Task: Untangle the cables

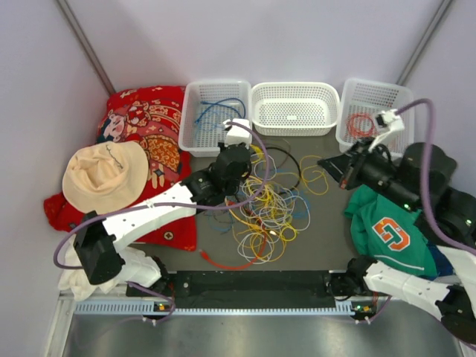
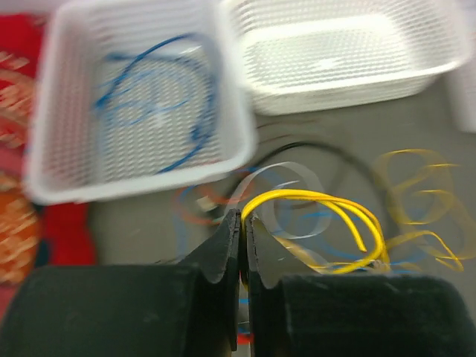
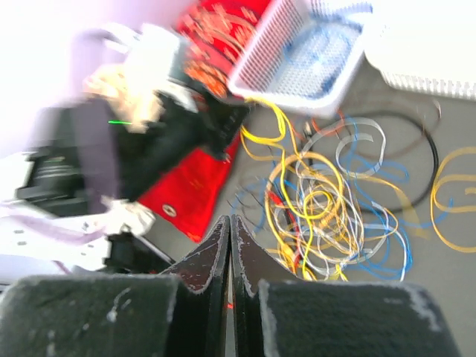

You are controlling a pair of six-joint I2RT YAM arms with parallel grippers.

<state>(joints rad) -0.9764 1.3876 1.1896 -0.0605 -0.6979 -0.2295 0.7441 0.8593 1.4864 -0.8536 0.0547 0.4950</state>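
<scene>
A tangle of yellow, white, blue and black cables (image 1: 271, 212) lies mid-table; it also shows in the right wrist view (image 3: 327, 212). My left gripper (image 1: 241, 151) is at the pile's far left edge, near the left basket. In the left wrist view it (image 2: 243, 217) is shut on a yellow cable (image 2: 320, 199) that loops off to the right. My right gripper (image 1: 328, 163) hovers right of the pile, shut and empty, as its own view shows (image 3: 230, 221). A red-orange cable (image 1: 230, 262) lies at the pile's near edge.
Three white baskets stand at the back: the left (image 1: 192, 137) holds a blue cable (image 1: 219, 111), the middle (image 1: 294, 126) shows no cable, the right (image 1: 343, 134) holds a red-orange cable (image 1: 362, 124). A red cloth (image 1: 145, 130) and straw hat (image 1: 104, 175) lie left, a green jersey (image 1: 387, 230) right.
</scene>
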